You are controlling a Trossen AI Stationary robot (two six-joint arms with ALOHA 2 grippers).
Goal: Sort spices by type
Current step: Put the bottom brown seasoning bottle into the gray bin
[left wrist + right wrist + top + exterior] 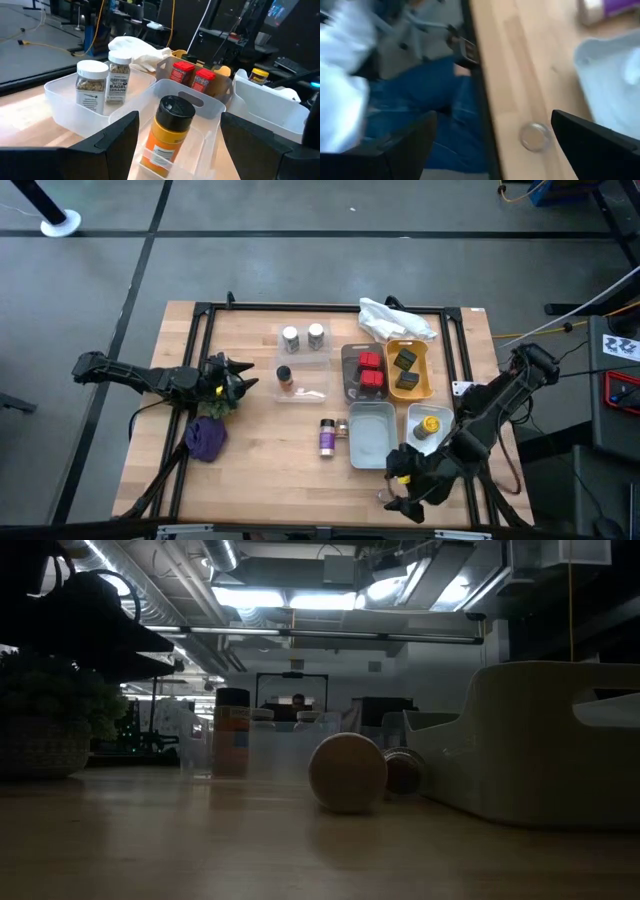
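While both grippers stood spread and empty, the spices sat partly sorted at mid-frame.
The left gripper (248,377) hovered left of a clear plastic bin (305,385) holding a dark-capped orange jar (284,374); two silver-capped jars (303,336) stood above, red square tins (371,370) and dark tins (405,369) to the right. The right gripper (397,502) hung at the lower right edge, by a small round tin (535,136).
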